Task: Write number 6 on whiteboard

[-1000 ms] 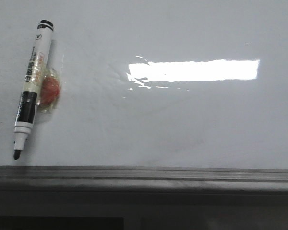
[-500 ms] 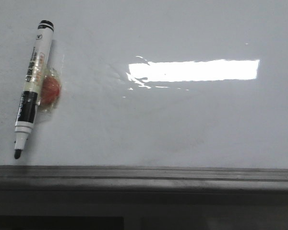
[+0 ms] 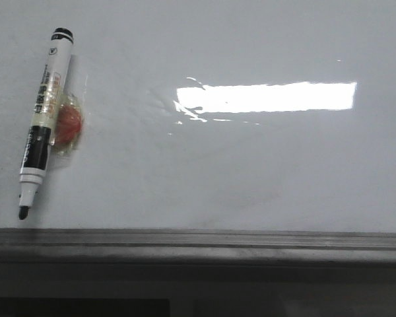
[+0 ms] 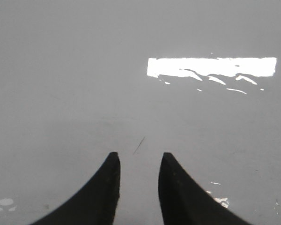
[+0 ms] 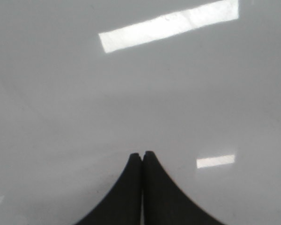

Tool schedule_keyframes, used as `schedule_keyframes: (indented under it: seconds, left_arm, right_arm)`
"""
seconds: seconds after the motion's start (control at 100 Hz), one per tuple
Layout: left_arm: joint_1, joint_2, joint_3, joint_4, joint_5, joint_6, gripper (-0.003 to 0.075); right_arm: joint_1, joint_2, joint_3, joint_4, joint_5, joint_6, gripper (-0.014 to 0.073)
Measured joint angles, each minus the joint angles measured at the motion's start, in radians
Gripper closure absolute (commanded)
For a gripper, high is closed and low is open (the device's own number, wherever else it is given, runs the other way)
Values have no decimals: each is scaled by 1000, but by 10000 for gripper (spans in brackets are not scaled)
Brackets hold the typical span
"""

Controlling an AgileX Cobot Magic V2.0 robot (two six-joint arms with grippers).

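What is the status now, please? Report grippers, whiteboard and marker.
Left gripper open, empty. Right gripper shut, empty. Whiteboard shows no 6 yet; marker lies uncapped, untouched. Nothing in the way.

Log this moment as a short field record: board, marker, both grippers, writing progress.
whiteboard: glossy pale surface reflecting a bright rectangular light, dark frame along its near edge
marker: uncapped, black tip toward the frame, lying on the board's left part beside a small red object
left gripper: open, empty, over the board
right gripper: shut, empty, over the board
ink dash: thin short black mark just past the left gripper's tips
number 6: none visible on the board
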Motion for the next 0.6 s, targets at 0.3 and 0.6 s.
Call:
schedule_keyframes:
  seconds: [0.3,0.6]
  left_arm:
    - [0,8,0,-7,-29,0,334]
    - [0,8,0,-8,-138,0,334]
  right_arm:
    - [0,0,0,4,0,2,665]
    - [0,0,0,4,6,2,665]
